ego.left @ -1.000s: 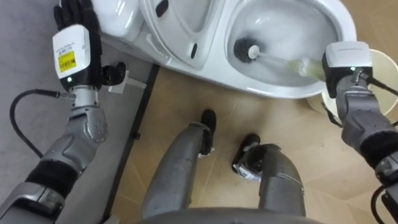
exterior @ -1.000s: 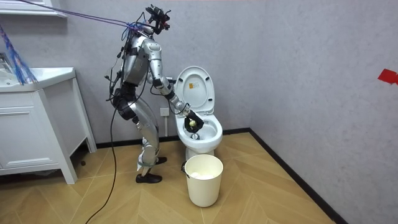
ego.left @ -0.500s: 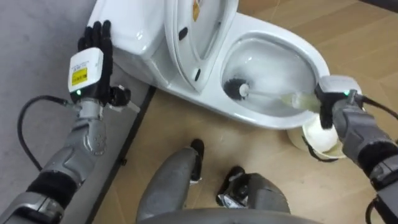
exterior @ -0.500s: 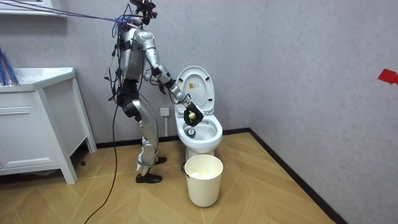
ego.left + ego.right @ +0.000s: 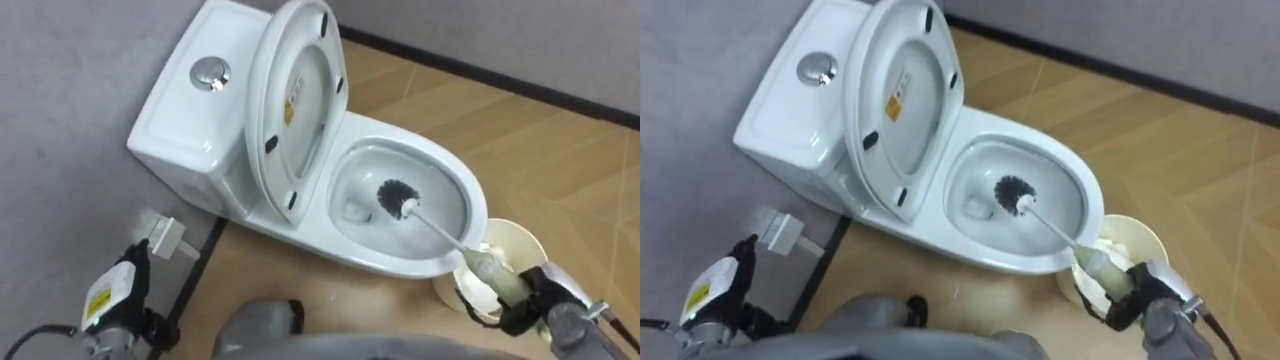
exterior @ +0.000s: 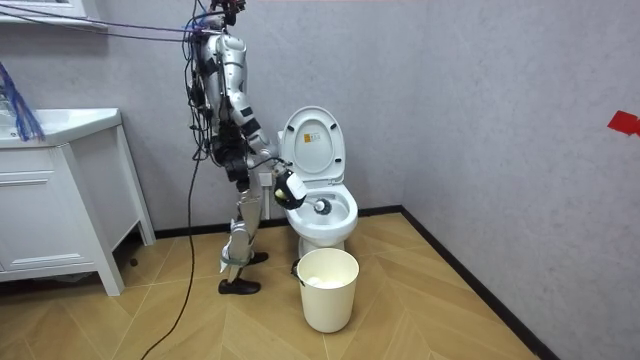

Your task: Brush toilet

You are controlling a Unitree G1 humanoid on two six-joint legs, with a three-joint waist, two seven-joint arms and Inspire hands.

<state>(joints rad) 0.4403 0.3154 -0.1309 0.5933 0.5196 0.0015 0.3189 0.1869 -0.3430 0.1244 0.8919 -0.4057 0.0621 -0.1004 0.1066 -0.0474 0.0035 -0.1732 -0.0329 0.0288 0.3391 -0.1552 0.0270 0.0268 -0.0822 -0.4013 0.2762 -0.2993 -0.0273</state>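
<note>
The robot is now standing almost upright at the near side of the toilet [image 5: 350, 258], where a second ago it was bending low over the bowl. The eye views are taking in the whole fixture, but that shift is the camera's own. The right hand [image 5: 535, 300] is showing at the near right, its fingers wrapped around the pale grip of the toilet brush [image 5: 440, 230]. The shaft is slanting up and left into the bowl. The bristle head [image 5: 397, 197] is now sitting near the bowl's middle, having come off the left inner wall where it was pressing before. In the room view it is looking close to rim height. I judge that the scrubbing stroke is easing off or being repositioned, with the far and right walls of the bowl probably not yet brushed.

The left hand [image 5: 112, 300] is hanging low at the near left, having dropped from beside the tank. I cannot tell whether it is open or closed.

A white wastebasket [image 5: 522, 238] is standing just beside the bowl's near right, directly under the brush grip, so it is crowding any low sweep of that arm. The raised seat and lid [image 5: 295, 110] are leaning over the bowl's left side. A white wall socket [image 5: 163, 237] is sitting low by the tank, and a vanity cabinet [image 6: 60, 210] is well apart at the room view's left.
</note>
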